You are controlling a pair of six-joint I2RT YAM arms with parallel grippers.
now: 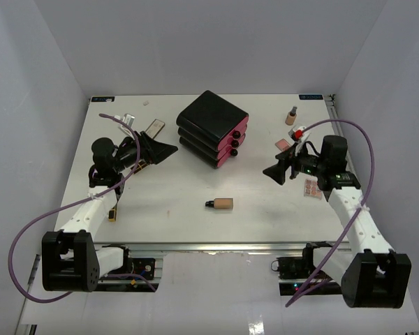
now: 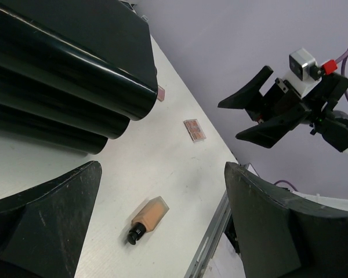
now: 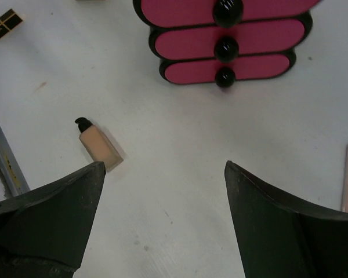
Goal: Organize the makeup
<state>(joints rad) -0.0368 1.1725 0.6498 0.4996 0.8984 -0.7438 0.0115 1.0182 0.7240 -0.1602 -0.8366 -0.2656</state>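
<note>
A beige foundation bottle (image 1: 220, 204) with a dark cap lies on its side at the table's middle front; it also shows in the left wrist view (image 2: 148, 217) and the right wrist view (image 3: 98, 146). A second bottle (image 1: 291, 116) stands upright at the back right. Two pink palettes (image 1: 283, 144) (image 1: 311, 187) lie near the right arm. A slim tan-and-silver case (image 1: 154, 128) lies at the back left. A black-and-gold lipstick tube (image 1: 112, 211) lies by the left arm. My left gripper (image 1: 169, 149) and right gripper (image 1: 274, 172) are open, empty and above the table.
The big black box with pink drawers (image 1: 213, 129) stands at the back centre, its three drawers (image 3: 226, 40) shut. A small pink scrap (image 1: 146, 103) lies at the far back left. The table's metal front edge (image 1: 216, 248) runs in front of the lying bottle.
</note>
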